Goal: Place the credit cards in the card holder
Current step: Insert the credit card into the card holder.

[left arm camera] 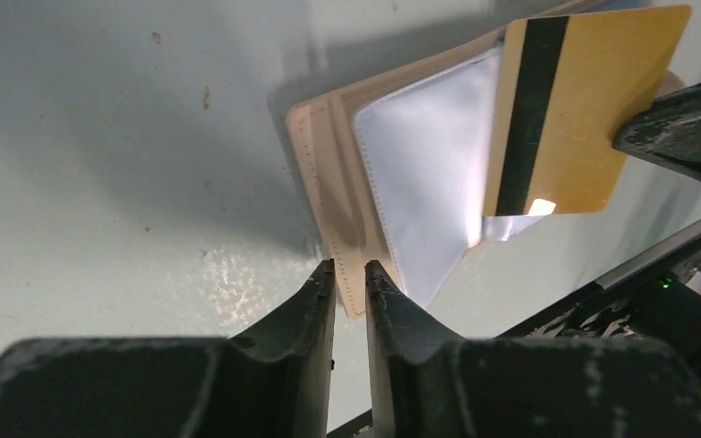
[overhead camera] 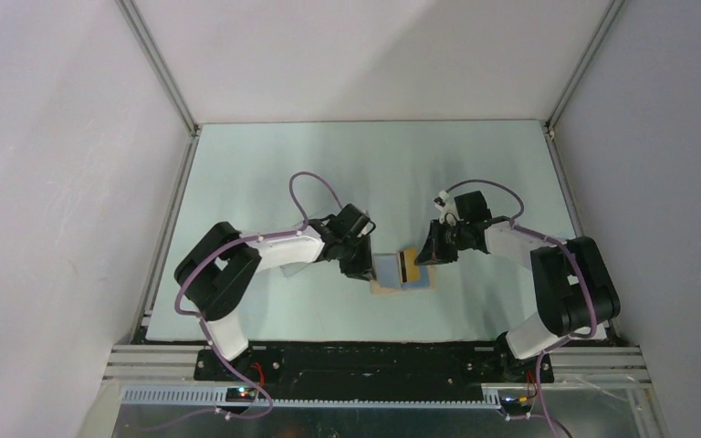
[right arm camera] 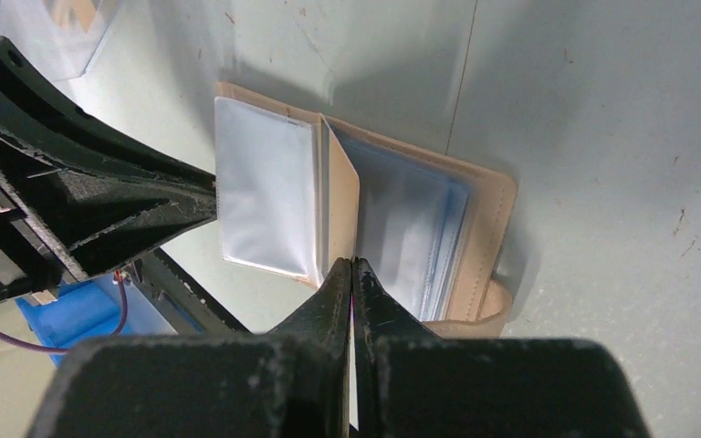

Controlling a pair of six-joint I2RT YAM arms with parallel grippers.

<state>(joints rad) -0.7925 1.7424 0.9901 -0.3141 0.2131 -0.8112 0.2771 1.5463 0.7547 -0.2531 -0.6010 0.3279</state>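
Card holder (left arm camera: 324,164) lies open on the bench (left arm camera: 100,137). Left jaws are narrowly open at the holder's left edge. Right jaws are closed on one credit card (left arm camera: 584,109), held just above the holder's middle.

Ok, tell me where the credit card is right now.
Top view: the credit card sits at table centre, pinched in the right gripper, hovering over the open card holder, with the left gripper at its left edge.

Glossy credit card (left arm camera: 573,119) — matt card holder (left arm camera: 324,182).
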